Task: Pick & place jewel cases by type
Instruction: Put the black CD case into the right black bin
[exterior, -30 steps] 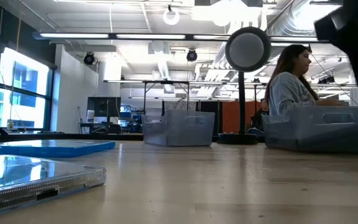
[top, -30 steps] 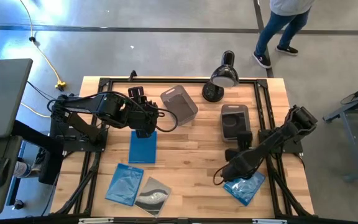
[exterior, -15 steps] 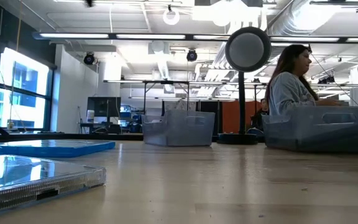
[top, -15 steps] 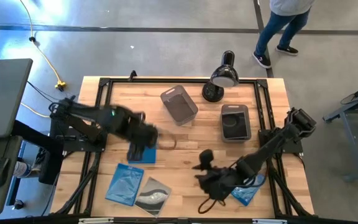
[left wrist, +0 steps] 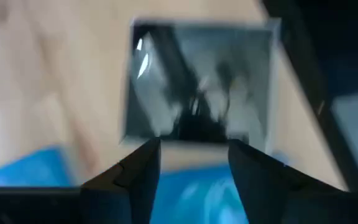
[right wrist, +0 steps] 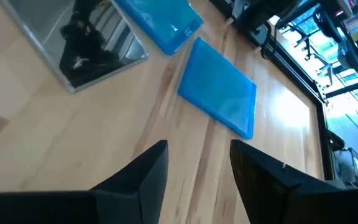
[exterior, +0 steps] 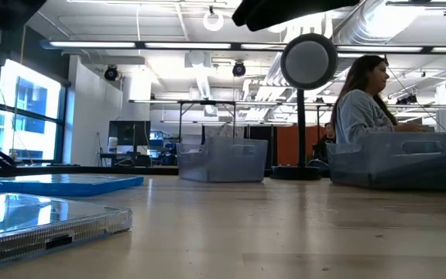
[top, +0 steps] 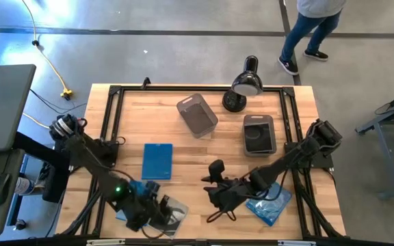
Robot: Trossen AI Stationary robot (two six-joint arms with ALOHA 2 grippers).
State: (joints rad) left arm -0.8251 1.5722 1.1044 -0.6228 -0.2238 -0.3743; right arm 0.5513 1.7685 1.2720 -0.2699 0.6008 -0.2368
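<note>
Two jewel cases lie flat at the near left: a blue one (top: 130,200) and a clear-grey one (top: 175,207) (left wrist: 197,87). Another blue jewel case (top: 157,162) lies mid-left, and a further blue one (top: 271,207) at the near right. My left gripper (top: 159,210) (left wrist: 194,165) hovers open, slanting down over the near-left pair, with the clear-grey case ahead of its fingers. Near the table's middle front, my right gripper (top: 212,193) (right wrist: 197,165) hangs open above bare wood and points toward the left cases.
Two smoky grey tubs (top: 197,115) (top: 258,133) stand at the back, the right one with something dark inside. A black lamp (top: 245,85) stands by the far edge. A person's legs (top: 310,34) show beyond the table. Bare wood lies between the two grippers.
My left gripper has swung from above the mid-left blue case toward the near edge and down, ending over the near-left pair. My right gripper has gone from the near-right blue case toward the table's left and has tipped up from pointing down. No case has moved.
</note>
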